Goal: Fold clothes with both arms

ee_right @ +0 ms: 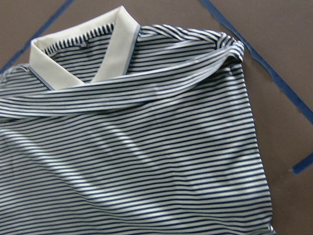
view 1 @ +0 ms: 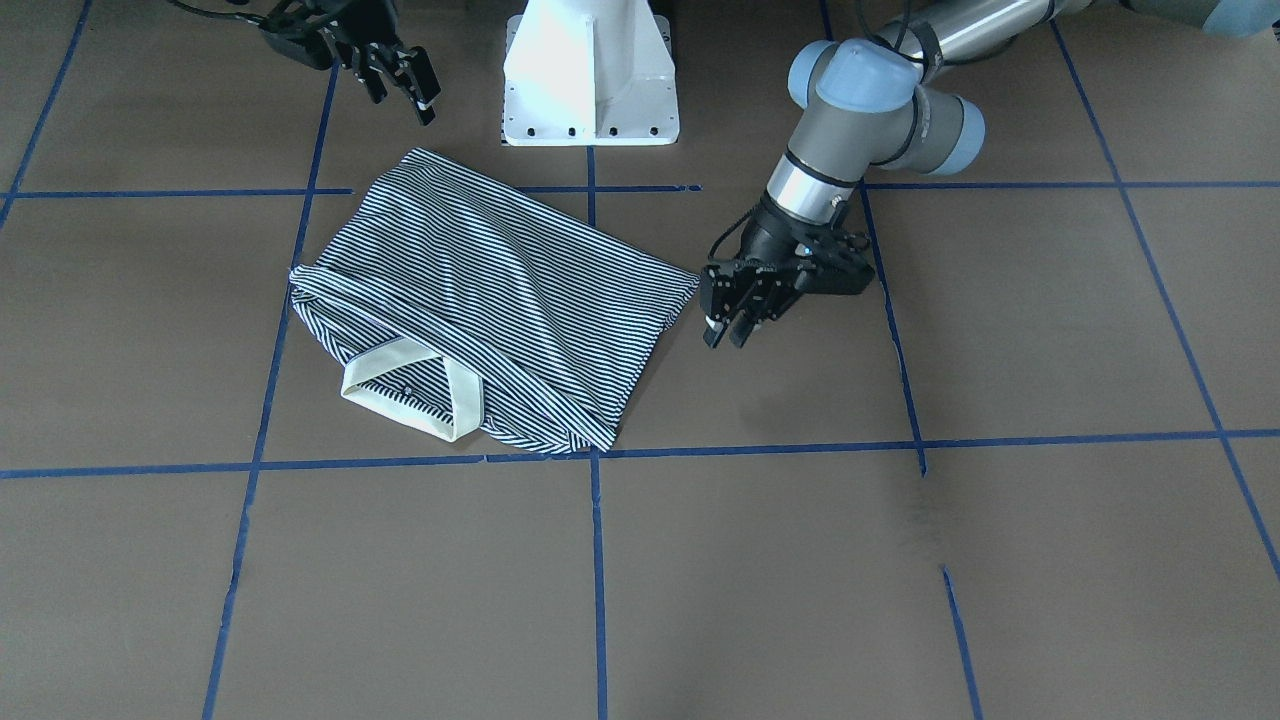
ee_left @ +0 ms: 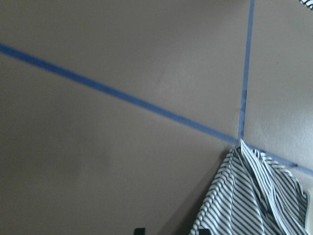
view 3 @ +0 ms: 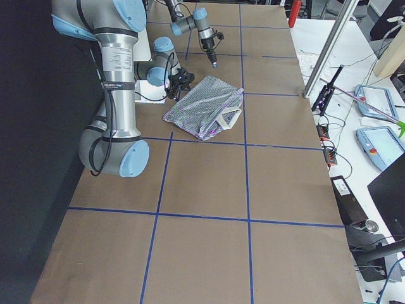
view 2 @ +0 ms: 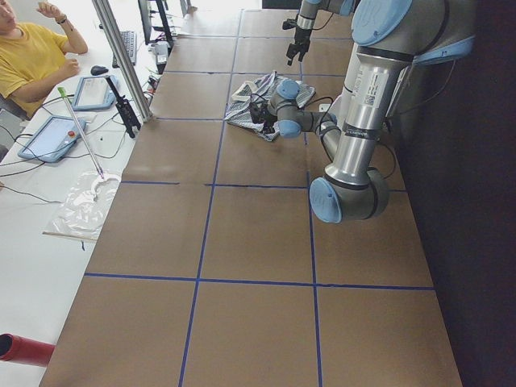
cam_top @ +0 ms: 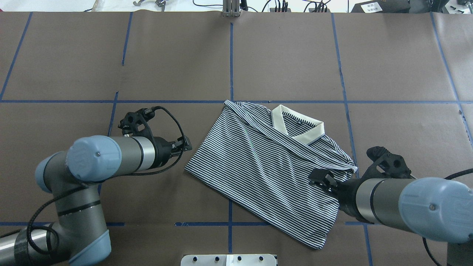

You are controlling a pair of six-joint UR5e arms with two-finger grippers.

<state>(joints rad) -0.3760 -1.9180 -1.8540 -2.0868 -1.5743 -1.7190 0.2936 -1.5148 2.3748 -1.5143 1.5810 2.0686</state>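
The striped polo shirt [view 1: 500, 280] lies folded in a rough rectangle on the brown table, its cream collar [view 1: 415, 395] at the edge far from the robot. It also shows in the overhead view [cam_top: 258, 170] and fills the right wrist view [ee_right: 146, 161]. My left gripper [view 1: 727, 335] hangs low just beside the shirt's left edge, open and empty. In the overhead view it [cam_top: 186, 143] stands a little apart from the cloth. My right gripper [view 1: 403, 98] is raised over the shirt's right corner [cam_top: 317, 179], open and empty.
The white pedestal base [view 1: 590, 80] stands at the robot's edge of the table. Blue tape lines [cam_top: 231, 55] grid the brown surface. An operator [view 2: 32, 56] with tablets sits beyond the far side, and a metal post [view 3: 329, 50] stands at that edge.
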